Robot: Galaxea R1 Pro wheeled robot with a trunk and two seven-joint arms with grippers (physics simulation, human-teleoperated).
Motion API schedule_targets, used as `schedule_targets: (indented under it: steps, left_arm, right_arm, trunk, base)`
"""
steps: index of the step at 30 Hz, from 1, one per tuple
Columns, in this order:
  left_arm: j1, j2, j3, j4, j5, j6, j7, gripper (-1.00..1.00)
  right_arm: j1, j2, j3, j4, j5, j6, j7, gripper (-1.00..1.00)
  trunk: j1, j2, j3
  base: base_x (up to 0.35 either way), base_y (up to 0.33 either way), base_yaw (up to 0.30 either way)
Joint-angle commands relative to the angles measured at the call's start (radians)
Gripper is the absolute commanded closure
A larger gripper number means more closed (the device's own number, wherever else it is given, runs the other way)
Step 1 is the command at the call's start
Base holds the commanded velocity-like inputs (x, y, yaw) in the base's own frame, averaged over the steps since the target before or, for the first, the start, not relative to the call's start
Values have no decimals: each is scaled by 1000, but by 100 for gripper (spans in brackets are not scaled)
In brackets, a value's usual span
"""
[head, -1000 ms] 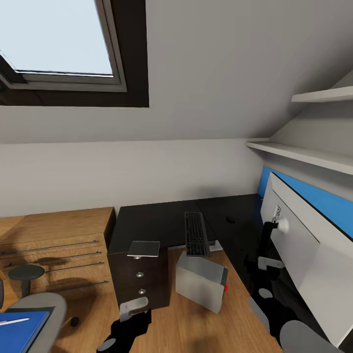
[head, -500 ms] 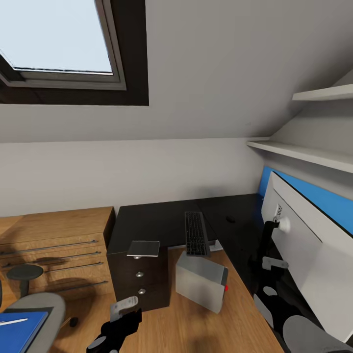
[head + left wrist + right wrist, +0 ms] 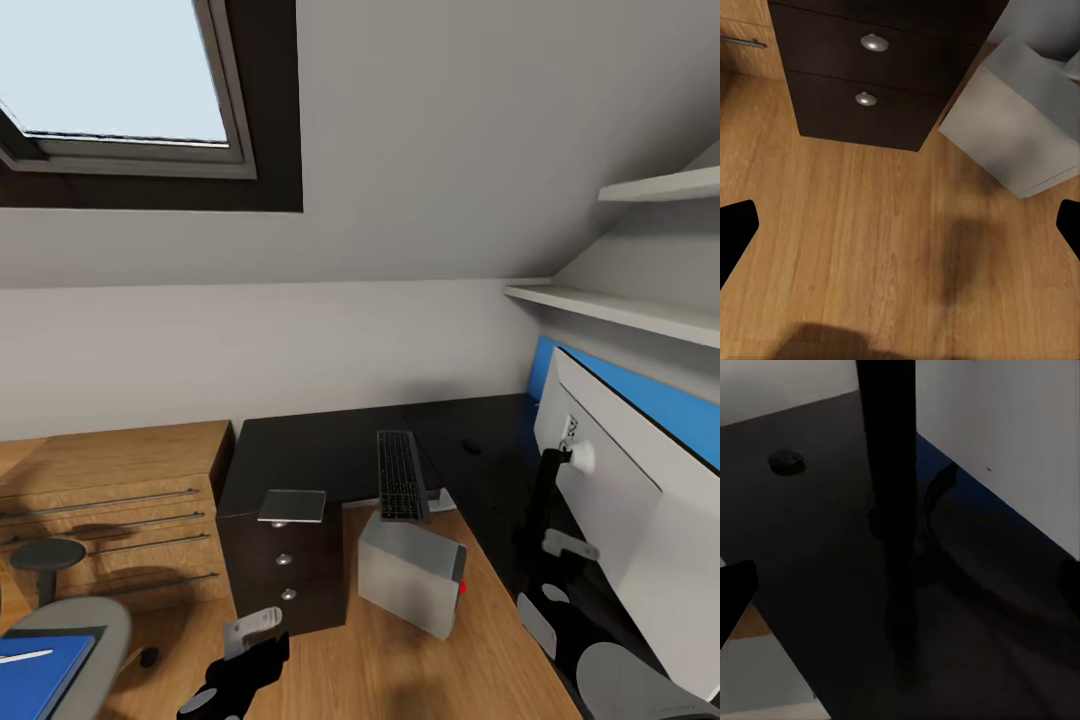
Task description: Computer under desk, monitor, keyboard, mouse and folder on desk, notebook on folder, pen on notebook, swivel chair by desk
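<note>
The monitor (image 3: 615,500) stands on the black desk (image 3: 310,450) at the right, its pale back toward me. My right gripper (image 3: 556,577) is open just before its black pole (image 3: 889,472) and round foot (image 3: 971,581). On the desk lie the keyboard (image 3: 400,475) and the small mouse (image 3: 470,447). The grey notebook (image 3: 292,506) rests over the drawer unit (image 3: 285,575). On the floor under the desk stands the computer (image 3: 410,572). My left gripper (image 3: 250,632) hangs open above the floor, near the drawers. At the lower left, the swivel chair (image 3: 85,625) carries the blue folder (image 3: 40,680) and the white pen (image 3: 25,656).
A low light-wood cabinet (image 3: 110,500) stands left of the desk, with a chair armrest (image 3: 48,555) in front of it. Two white shelves (image 3: 620,310) and a blue wall panel (image 3: 660,400) lie behind the monitor. A skylight (image 3: 120,80) sits in the sloped ceiling. Wood floor (image 3: 870,247) spreads below the left gripper.
My left gripper has shifted a little to the left, away from the computer. My right gripper has sunk slightly beside the monitor's pole. The desk things have not moved.
</note>
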Motion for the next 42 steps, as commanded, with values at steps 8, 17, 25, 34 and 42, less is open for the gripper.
schedule_targets:
  steps: [8, 17, 25, 34, 42]
  left_arm:
    - [-1, 1, -4, 2, 8, 2, 9, -100]
    - [-1, -1, -4, 15, 8, 3, 9, -100]
    - [-1, -1, -5, 26, 7, 3, 8, -100]
    - [-1, -1, -5, 27, 7, 3, 7, -100]
    - [-1, -1, -7, 27, 7, 3, 6, -100]
  right_arm:
    - [-1, -1, 12, 1, -9, -6, 47, -100]
    - [-1, 0, 14, 0, 34, -26, 56, -100]
    - [-1, 1, 14, 3, 74, -61, 55, -100]
    - [-1, 1, 14, 4, 114, -64, 55, -100]
    - [-1, 2, 14, 0, 134, -66, 54, -100]
  trunk:
    - [31, -58, -27]
    - [66, -121, -55]
    - [96, -177, -80]
    - [131, -240, -109]
    - [135, -247, -112]
  base:
    - [0, 0, 0]
    - [0, 0, 0]
    - [0, 0, 0]
    - [0, 0, 0]
    - [0, 0, 0]
